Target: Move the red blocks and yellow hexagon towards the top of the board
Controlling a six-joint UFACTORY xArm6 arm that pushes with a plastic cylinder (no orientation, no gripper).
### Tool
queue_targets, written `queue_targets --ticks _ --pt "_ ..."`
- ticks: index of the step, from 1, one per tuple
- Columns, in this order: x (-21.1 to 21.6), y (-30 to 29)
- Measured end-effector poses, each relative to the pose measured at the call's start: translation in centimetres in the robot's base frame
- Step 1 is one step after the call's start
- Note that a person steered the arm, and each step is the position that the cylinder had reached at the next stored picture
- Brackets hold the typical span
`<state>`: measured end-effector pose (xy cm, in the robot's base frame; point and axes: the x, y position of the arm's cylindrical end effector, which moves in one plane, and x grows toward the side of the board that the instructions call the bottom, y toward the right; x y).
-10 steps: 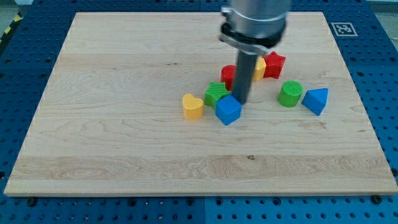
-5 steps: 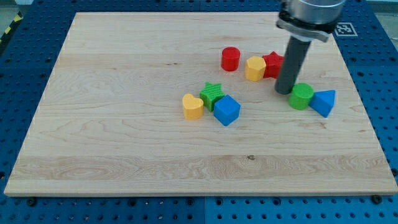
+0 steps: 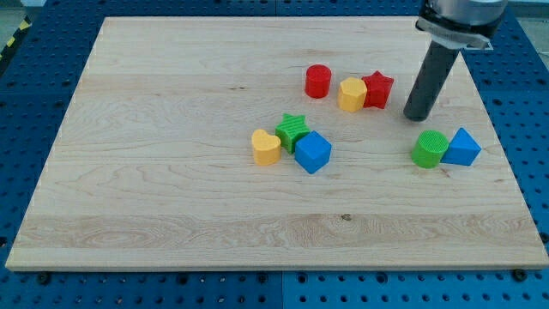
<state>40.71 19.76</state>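
A red cylinder (image 3: 318,81) stands right of the board's middle, toward the view's top. To its right a yellow hexagon (image 3: 352,94) touches a red star (image 3: 377,89). My tip (image 3: 417,116) rests on the board just right of the red star and slightly lower, apart from it. It is above and left of a green cylinder (image 3: 428,149).
A blue triangular block (image 3: 463,148) touches the green cylinder's right side. Near the board's middle sit a yellow heart (image 3: 265,147), a green star (image 3: 294,131) and a blue cube (image 3: 313,152) in a tight group. The wooden board (image 3: 171,172) lies on a blue perforated table.
My tip swept from the blue cube rightward past the red blocks. The green cylinder and blue triangular block shifted right and down the view. The red cylinder moved up.
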Motion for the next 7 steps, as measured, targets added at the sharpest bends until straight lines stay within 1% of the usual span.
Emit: queue_targets --ticks 1,2,4,6,7 --pt "-0.2 -2.1" --pt "-1.7 -5.0" --pt "-1.8 -5.0" --pt "-3.1 -5.5" --pt "-1.8 -5.2"
